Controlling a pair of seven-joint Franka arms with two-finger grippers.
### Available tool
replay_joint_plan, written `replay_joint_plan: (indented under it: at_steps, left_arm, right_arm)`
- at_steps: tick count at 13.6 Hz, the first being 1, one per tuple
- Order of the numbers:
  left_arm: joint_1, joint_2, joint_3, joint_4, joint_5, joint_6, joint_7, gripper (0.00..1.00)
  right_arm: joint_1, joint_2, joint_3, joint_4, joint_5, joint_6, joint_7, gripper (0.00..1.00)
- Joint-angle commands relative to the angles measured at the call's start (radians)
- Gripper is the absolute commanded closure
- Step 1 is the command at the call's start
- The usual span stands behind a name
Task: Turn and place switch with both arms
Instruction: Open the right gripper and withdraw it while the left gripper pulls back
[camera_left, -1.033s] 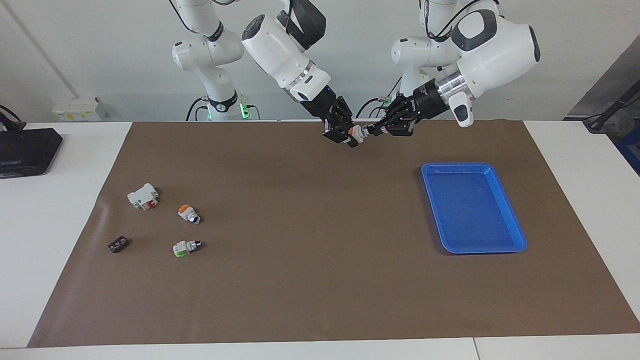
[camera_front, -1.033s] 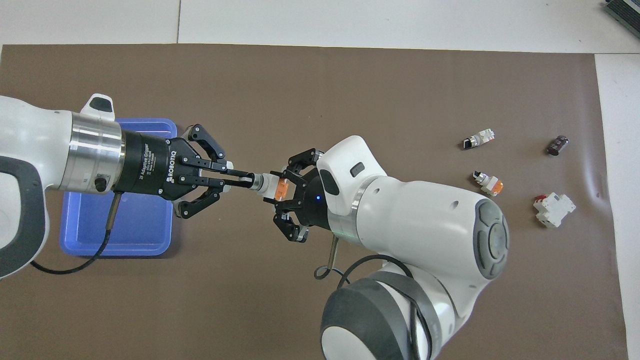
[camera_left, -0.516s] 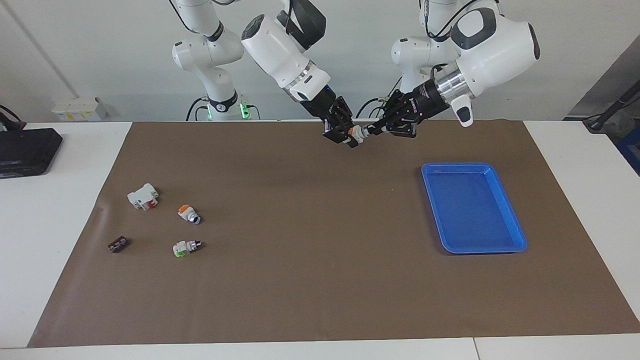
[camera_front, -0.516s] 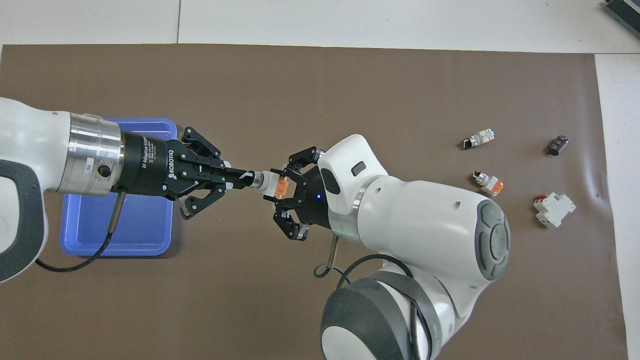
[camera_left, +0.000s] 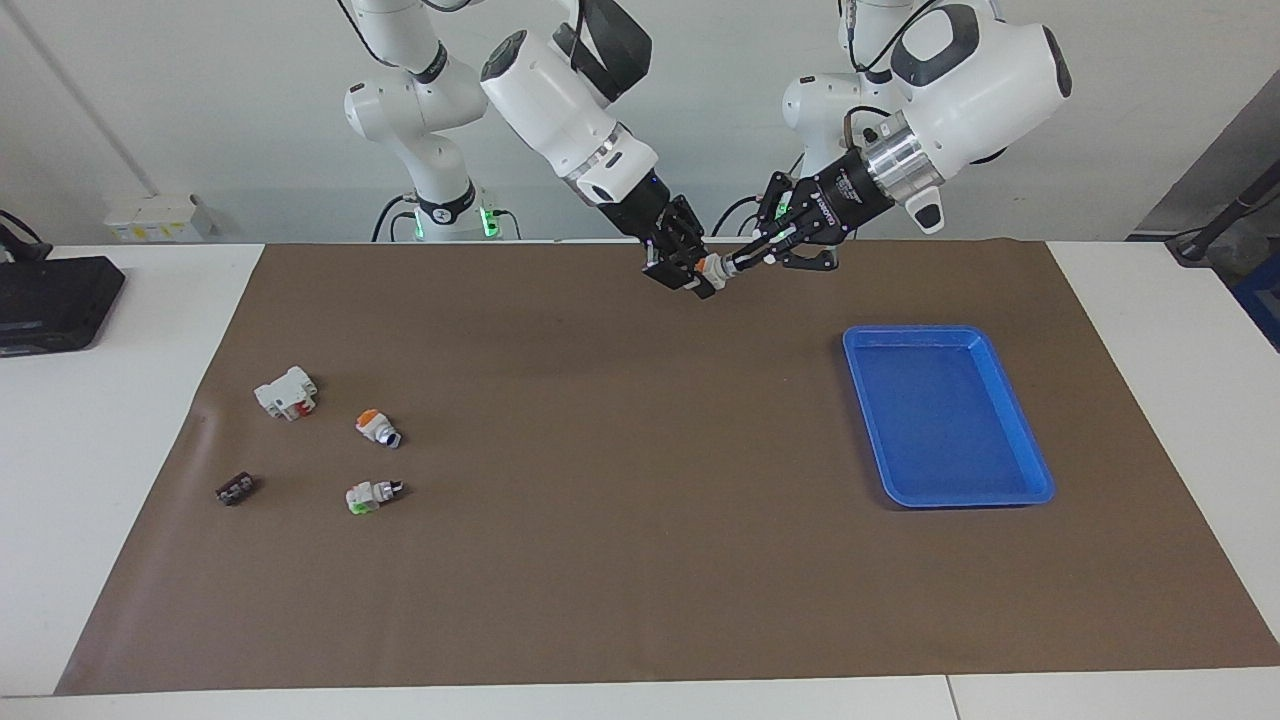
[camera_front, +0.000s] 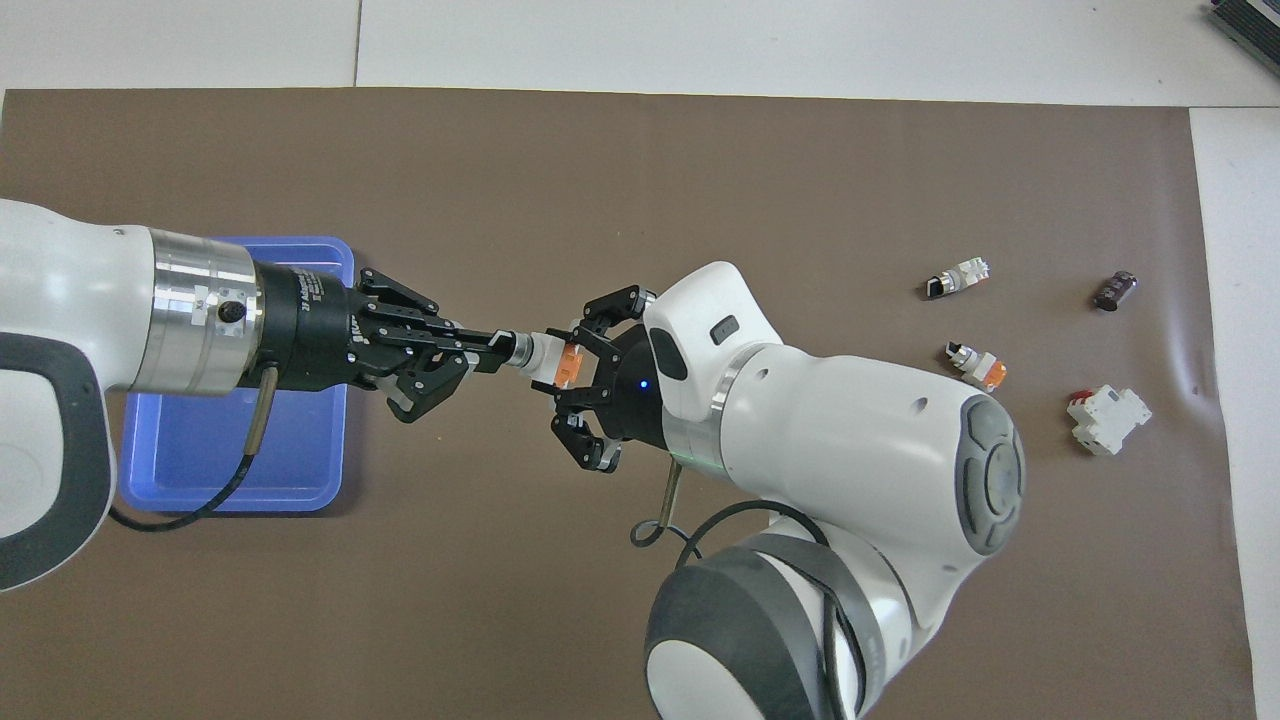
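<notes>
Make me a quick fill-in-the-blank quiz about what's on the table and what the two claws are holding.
1. Both claws grip one switch held up in the ____.
2. The coloured block on that switch is ____.
3. The left claw pinches the switch's knob end; the right claw holds its ____ end.
4. The blue tray at the left arm's end holds ____.

Missing words: air; orange; body; nothing
</notes>
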Motion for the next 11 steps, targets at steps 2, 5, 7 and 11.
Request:
replay_joint_plan:
  at_steps: [2, 5, 7, 11]
  left_arm:
    - [-0.014, -0.001, 0.01, -0.015, 0.017, 0.105, -0.036, 1.0]
    - [-0.014, -0.001, 0.01, -0.015, 0.017, 0.107, -0.03, 1.0]
    - [-0.014, -0.001, 0.009, -0.015, 0.017, 0.107, -0.029, 1.0]
    - [-0.014, -0.001, 0.01, -0.017, 0.018, 0.107, -0.026, 1.0]
  right_arm:
    - [0.004, -0.014, 0.017, -0.004, -0.008, -0.017, 0.034, 1.0]
    - [0.004, -0.014, 0.017, -0.004, -0.008, -0.017, 0.034, 1.0]
    - [0.004, -0.016, 0.017, -0.004, -0.008, -0.018, 0.054, 1.0]
    - [0.002, -0.024, 0.017, -0.005, -0.009, -0.018, 0.159, 0.0]
